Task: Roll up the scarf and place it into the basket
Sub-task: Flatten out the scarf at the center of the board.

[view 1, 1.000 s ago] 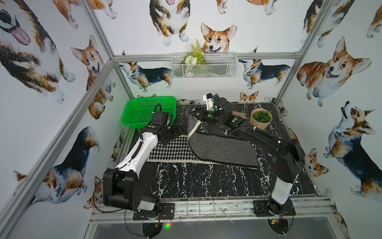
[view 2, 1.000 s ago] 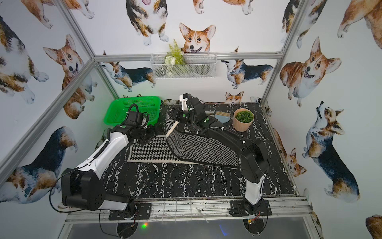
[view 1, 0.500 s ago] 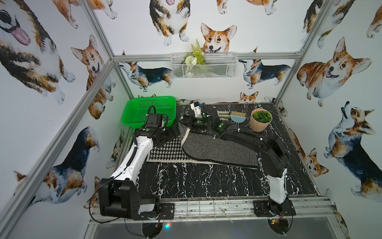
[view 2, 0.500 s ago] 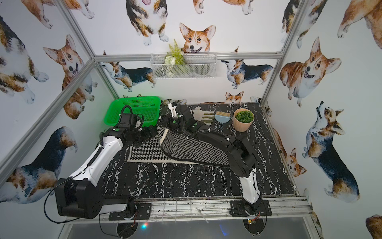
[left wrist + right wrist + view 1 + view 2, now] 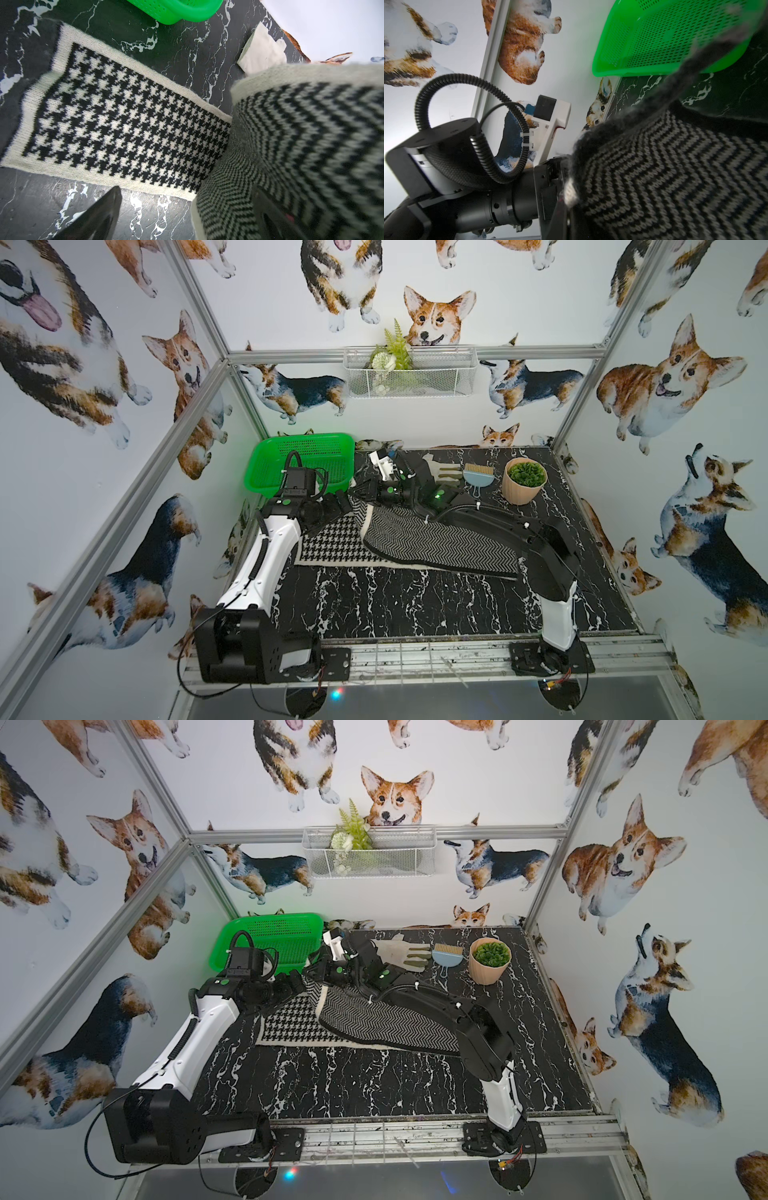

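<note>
Scarf (image 5: 415, 539) laid on worktop (image 5: 415, 605), half folded, beside basket (image 5: 259, 466) (far left). Edge pinched by right pincer (image 5: 356, 492); left pincer (image 5: 338, 506) spread, empty. Risk: thin pinch slipped, fold collapsed, roll skewed.
</note>
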### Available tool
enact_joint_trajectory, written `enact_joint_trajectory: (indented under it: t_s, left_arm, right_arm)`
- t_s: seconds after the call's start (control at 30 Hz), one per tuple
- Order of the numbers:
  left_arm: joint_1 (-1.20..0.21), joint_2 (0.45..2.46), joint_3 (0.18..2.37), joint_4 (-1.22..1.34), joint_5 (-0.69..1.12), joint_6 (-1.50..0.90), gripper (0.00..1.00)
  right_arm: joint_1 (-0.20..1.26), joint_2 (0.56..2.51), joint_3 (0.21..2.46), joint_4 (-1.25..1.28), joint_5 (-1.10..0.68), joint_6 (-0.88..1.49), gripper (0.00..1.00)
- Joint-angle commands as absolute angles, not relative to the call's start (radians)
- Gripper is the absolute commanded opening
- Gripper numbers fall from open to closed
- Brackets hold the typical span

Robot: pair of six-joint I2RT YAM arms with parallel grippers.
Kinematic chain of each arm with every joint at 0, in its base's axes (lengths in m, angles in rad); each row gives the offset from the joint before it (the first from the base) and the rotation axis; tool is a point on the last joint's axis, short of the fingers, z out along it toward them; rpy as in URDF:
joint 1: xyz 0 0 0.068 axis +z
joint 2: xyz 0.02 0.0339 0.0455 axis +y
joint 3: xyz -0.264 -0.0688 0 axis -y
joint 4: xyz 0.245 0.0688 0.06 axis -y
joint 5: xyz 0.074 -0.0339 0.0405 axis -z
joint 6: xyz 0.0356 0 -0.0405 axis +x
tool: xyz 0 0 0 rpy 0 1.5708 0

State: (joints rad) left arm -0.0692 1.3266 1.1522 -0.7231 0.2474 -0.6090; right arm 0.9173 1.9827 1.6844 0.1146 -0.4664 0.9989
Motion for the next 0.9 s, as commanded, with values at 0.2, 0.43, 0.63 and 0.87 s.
enact_joint_trajectory:
  t_s: [0.2, 0.43, 0.63, 0.87]
  left_arm:
    - [-0.044, 1.316, 1.15, -0.73, 0.243, -0.598, 1.0]
    - [-0.016, 1.306, 1.146, -0.729, 0.243, -0.602, 1.0]
    - [0.016, 1.293, 1.141, -0.731, 0.237, -0.594, 1.0]
    - [0.046, 1.312, 1.126, -0.727, 0.27, -0.561, 1.0]
  right_arm:
    - [0.955, 1.991, 1.731, 0.12, -0.507, 1.049, 0.0]
    - [0.971, 1.979, 1.738, 0.114, -0.522, 1.056, 0.0]
    - [0.977, 2.038, 1.733, 0.161, -0.539, 1.095, 0.0]
    - [0.989, 2.105, 1.778, 0.194, -0.546, 1.125, 0.0]
